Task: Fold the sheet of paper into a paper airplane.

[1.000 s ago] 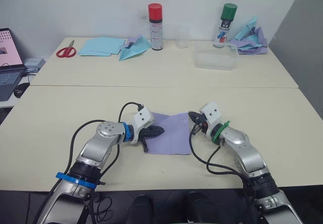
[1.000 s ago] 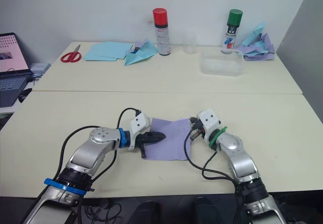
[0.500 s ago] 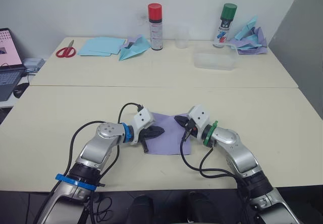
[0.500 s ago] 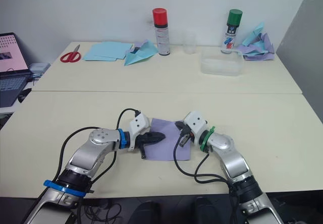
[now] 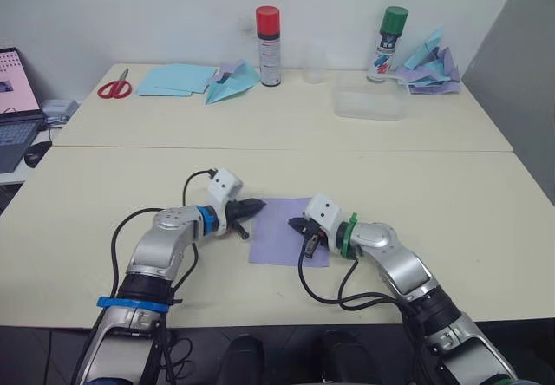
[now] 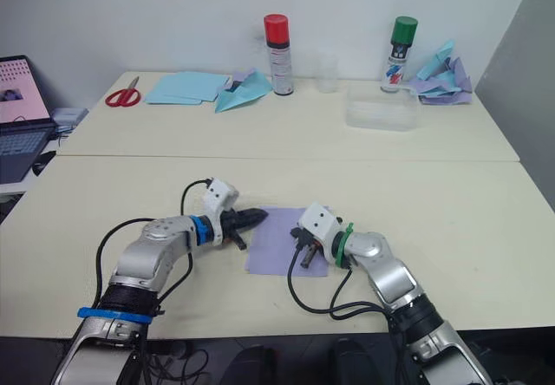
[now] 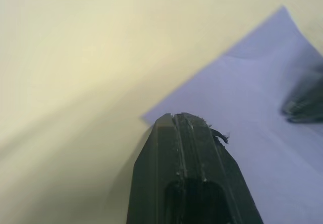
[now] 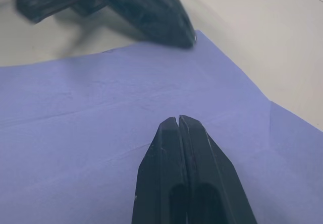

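With its two fingers pressed together and gripping nothing, the right gripper [image 8: 179, 120] rests tip-down on the sheet of paper [image 5: 282, 238], near the middle. The left gripper [image 7: 184, 117], fingers likewise clenched and empty, sits at the sheet's far left corner. The lavender sheet lies flat on the worktop [image 5: 451, 194], between both arms.

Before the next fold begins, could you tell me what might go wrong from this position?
The lavender sheet of paper lies loose and flat on the table; the shut right gripper resting on its middle could drag or wrinkle it rather than crease it. The shut left gripper sits at the sheet's far left corner, so a sideways nudge may skew the sheet off its faint crease lines.
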Tool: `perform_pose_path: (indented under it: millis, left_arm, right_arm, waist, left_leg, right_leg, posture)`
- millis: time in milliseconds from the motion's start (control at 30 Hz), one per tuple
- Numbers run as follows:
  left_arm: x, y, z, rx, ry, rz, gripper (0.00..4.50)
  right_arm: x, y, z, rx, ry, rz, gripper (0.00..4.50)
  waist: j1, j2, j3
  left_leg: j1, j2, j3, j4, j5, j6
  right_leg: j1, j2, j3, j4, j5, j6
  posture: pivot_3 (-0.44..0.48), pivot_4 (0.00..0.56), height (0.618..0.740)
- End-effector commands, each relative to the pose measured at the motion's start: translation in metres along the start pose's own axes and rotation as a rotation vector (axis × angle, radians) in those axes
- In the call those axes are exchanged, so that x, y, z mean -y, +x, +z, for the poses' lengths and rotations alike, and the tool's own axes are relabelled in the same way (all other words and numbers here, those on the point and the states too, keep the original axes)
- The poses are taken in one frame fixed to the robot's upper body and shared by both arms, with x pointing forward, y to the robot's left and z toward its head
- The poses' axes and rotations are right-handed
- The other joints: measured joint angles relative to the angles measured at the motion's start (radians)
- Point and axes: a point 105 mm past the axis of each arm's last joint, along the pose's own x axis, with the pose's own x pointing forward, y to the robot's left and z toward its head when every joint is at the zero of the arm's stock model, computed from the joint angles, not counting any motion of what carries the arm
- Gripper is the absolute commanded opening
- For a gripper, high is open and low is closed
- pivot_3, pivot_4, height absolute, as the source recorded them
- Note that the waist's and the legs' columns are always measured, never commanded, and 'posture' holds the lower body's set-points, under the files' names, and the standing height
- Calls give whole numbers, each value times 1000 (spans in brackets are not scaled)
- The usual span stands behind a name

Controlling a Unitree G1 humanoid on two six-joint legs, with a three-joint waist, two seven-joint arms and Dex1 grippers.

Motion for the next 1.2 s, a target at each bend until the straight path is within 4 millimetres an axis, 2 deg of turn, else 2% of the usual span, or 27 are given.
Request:
perform_pose_path:
  millis: [33, 133, 267, 333, 367, 467, 633, 800, 900, 1133, 1200]
  left_arm:
    - [-13, -6, 8, 36, -1, 58, 0]
    - [-7, -9, 26, 115, 34, 31, 0]
    - [10, -21, 87, 342, 170, 2, 0]
    - [25, -25, 101, 373, 213, -41, 0]
    - [34, -24, 99, 357, 229, -71, 0]
    - [52, -19, 73, 227, 301, -142, 0]
    - [57, -4, 12, 19, 318, -164, 0]
    - [64, 5, -15, -76, 351, -210, 0]
    - [66, 6, -20, -103, 366, -226, 0]
    - [68, 5, -24, -121, 382, -248, 0]
    - [66, 5, -25, -127, 389, -244, 0]
  right_arm:
    - [1, -2, -8, -33, 15, -6, 26]
    - [4, -3, -7, -28, 28, -23, 26]
    - [9, -5, -5, -21, 29, -42, 26]
    - [10, -5, -5, -20, 35, -48, 26]
    - [10, -6, -5, -20, 37, -49, 26]
    - [11, -6, -5, -18, 41, -51, 26]
    - [15, -8, 4, 26, 58, -70, 26]
    - [16, -13, 17, 79, 106, -63, 26]
    - [16, -19, 24, 105, 157, -53, 585]
    - [50, -45, 34, 156, 261, -250, 2996]
    - [57, -49, 30, 148, 312, -296, 2996]
  waist:
    - [0, 0, 0]
    - [0, 0, 0]
    - [0, 0, 0]
    - [1, 0, 0]
    - [1, 0, 0]
    - [0, 0, 0]
    - [0, 0, 0]
    - [3, 0, 1]
    - [3, 1, 1]
    - [3, 1, 1]
    - [3, 1, 1]
  left_leg:
    - [0, 0, 0, 0, 0, 0]
    - [0, 0, 0, 0, 0, 0]
    - [-1, 1, 0, 0, 0, 0]
    - [-1, 1, 0, 0, 0, 0]
    - [-1, 1, 0, 0, 0, 0]
    - [0, 0, 1, 0, 0, 0]
    - [0, 0, 1, 0, 0, 0]
    - [-1, 0, 0, 0, 0, 0]
    - [-1, 0, 1, 0, 0, 0]
    - [-1, 0, 1, 0, 0, 0]
    - [-1, 0, 1, 0, 0, 0]
  right_leg:
    - [0, 0, 0, 0, 0, 0]
    - [0, 0, 0, 0, 0, 0]
    - [0, -1, 0, 0, 0, 0]
    - [0, -2, 0, 0, 0, 0]
    - [0, -2, 1, 0, 0, 0]
    - [0, -2, 2, -1, 0, 0]
    - [0, -2, 2, 0, 0, 0]
    - [0, -2, 1, 0, 0, 0]
    - [0, -2, 1, -1, 0, 0]
    - [0, -4, 1, -1, 0, 0]
    - [0, -4, 1, -1, 0, 0]
  posture:
    - [0, 150, 740]
    - [0, 150, 740]
    - [0, 150, 740]
    - [0, 150, 740]
    - [0, 150, 740]
    - [0, 150, 740]
    - [0, 150, 740]
    - [0, 150, 740]
    - [0, 150, 740]
    - [0, 150, 740]
    - [0, 150, 740]
